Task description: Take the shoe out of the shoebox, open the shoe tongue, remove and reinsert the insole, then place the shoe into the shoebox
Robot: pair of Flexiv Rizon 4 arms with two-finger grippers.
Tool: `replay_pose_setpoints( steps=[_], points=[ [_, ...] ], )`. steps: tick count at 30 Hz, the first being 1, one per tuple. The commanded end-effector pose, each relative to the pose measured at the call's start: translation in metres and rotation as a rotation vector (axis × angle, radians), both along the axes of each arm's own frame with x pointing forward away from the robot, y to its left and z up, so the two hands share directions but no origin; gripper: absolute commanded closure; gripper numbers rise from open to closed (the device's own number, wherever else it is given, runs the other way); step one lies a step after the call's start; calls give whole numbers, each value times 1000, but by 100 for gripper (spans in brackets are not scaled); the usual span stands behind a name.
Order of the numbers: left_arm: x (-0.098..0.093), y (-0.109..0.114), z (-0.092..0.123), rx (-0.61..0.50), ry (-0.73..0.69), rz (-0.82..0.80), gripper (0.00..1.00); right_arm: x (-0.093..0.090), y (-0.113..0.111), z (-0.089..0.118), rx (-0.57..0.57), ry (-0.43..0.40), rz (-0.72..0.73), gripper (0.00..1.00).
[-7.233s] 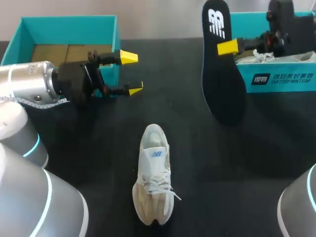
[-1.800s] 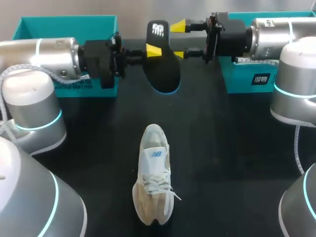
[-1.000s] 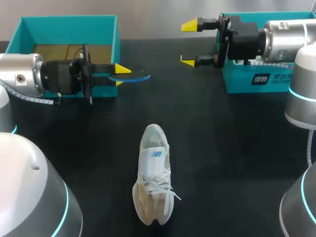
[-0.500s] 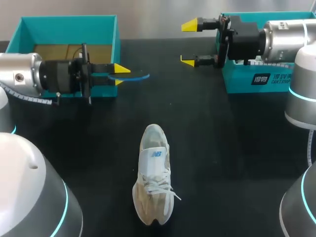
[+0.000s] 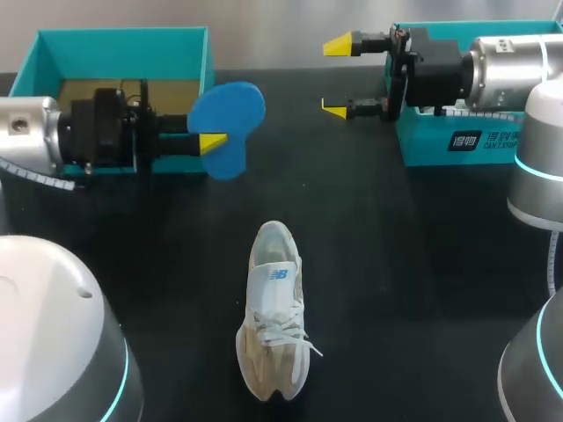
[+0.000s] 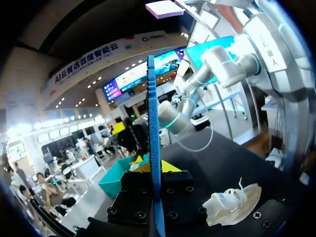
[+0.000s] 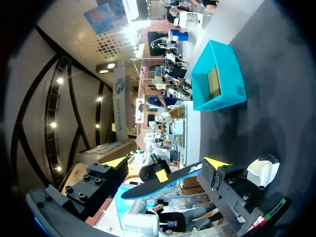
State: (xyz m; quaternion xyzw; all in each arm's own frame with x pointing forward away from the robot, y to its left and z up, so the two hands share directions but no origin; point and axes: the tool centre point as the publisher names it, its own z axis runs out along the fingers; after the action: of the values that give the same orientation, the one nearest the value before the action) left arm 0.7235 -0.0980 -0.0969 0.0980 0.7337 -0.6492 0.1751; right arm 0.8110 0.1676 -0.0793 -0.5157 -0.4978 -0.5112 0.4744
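Nearest the robot, the shoe [image 5: 274,312] was noted lying loose on the black worktop [image 5: 422,290]. Its toe was towards the robot and its opening towards the far side, and it was touched by neither claw. Farther out on the left, the left claw [image 5: 211,139] was found closed on the insole [image 5: 230,114], gripped near the middle with the blue face turned to the head camera. In the left wrist view the insole [image 6: 153,148] was seen edge-on between the fingers, with the shoe [image 6: 231,200] off to one side of the claw. On the right, well apart from shoe and insole, the right claw [image 5: 338,76] was recorded wide open and empty. Farthest back stood the teal shoebox [image 5: 123,44] behind the left arm and a second teal box [image 5: 479,141] under the right arm. Reinsertion was judged the step in hand. Risks were noted. The thin, flexible insole, pinched near its middle, could bend or slip on meeting the collar. The unheld shoe could be pushed along the worktop or tipped. The tongue could be folded under if the entry angle were too steep.
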Motion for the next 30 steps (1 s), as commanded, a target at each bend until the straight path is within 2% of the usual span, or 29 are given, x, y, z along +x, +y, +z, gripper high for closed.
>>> replay_pose_setpoints(
  steps=[1,13,18,21,24,30],
  points=[
    [3,10,4,-107,493,-2,100,-1,1,1,-5,2,-1,0],
    [3,10,4,-107,493,-2,100,-1,1,1,-5,2,-1,0],
    [5,3,-3,-169,790,27,100,-1,1,1,-5,2,-1,0],
    [9,4,-3,-167,914,37,100,-1,1,1,-5,2,-1,0],
    [14,2,-4,-153,1029,68,100,-1,1,1,-5,2,-1,0],
    [25,-5,-14,-105,1173,117,100,-1,1,1,-5,2,-1,0]
  ],
)
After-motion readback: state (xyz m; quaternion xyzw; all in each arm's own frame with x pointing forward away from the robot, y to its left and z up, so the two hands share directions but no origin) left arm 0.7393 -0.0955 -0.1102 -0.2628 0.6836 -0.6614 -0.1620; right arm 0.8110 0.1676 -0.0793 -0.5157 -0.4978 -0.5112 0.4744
